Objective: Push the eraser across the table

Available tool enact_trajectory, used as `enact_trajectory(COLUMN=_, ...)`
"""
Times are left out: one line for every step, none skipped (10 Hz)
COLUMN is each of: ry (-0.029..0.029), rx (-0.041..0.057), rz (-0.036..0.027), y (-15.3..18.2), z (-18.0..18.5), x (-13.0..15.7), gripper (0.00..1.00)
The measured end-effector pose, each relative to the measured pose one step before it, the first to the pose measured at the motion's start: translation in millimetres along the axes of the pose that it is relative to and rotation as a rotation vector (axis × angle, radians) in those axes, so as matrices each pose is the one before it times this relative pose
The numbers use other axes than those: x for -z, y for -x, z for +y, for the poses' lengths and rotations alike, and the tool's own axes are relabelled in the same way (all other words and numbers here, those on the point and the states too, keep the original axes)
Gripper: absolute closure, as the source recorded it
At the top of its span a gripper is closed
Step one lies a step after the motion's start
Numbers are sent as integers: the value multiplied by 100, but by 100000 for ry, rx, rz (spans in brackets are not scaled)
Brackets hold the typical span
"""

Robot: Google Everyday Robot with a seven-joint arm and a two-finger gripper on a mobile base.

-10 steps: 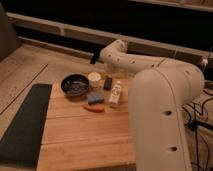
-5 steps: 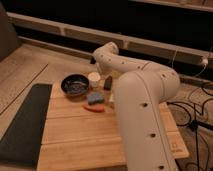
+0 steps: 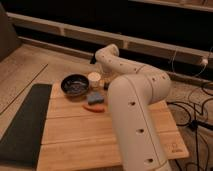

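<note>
At the far side of the table [image 3: 100, 142]: the gripper [image 3: 103, 78] hangs below the bent white arm [image 3: 131, 107], just beside the pale cup [image 3: 94, 77].
Gripper state: shut, but cannot tell whether it is holding anything thin; the arm's own body hides most of it.
Eraser [image 3: 96, 96]: a small blue-grey block lying flat on the wood, just in front of the cup and close to the gripper; whether they touch cannot be told.
Cup contents: the pale cup stands upright; its inside is not readable.
Bowl [image 3: 75, 84]: dark and round, left of the cup, near the table's far left corner; something dim and bluish lies in it, not identifiable.
Orange-red item [image 3: 94, 107]: long and thin, lying just in front of the eraser.
Table surface: light planks with visible seams.
Mat [image 3: 25, 125]: dark grey, lying along the table's left edge.
Arm: its large white segment rises from the near right and covers much of the table's right side.
Change since a second ago: the thick arm segment has swung left, now hiding the small bottle that stood right of the eraser; bowl, cup, eraser and orange-red item sit where they were.
</note>
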Motion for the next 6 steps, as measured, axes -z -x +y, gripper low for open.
enact_trajectory(ry=-555, rx=477, rz=2439, y=-242, z=209, x=-535, gripper=100)
enact_trajectory(ry=-481, rx=823, rz=2772, y=-88, z=398, x=-619, gripper=100)
enact_trajectory(ry=-292, rx=816, rz=1943, y=105, z=289, x=-475, gripper=100)
enact_trajectory(ry=-268, rx=738, rz=1698, y=158, z=249, x=-362, gripper=100)
enact_trajectory(ry=-272, rx=712, rz=3023, y=86, z=347, x=-648, gripper=100)
enact_trajectory(ry=-654, rx=80, rz=2768, y=-165, z=-46, x=-566, gripper=100)
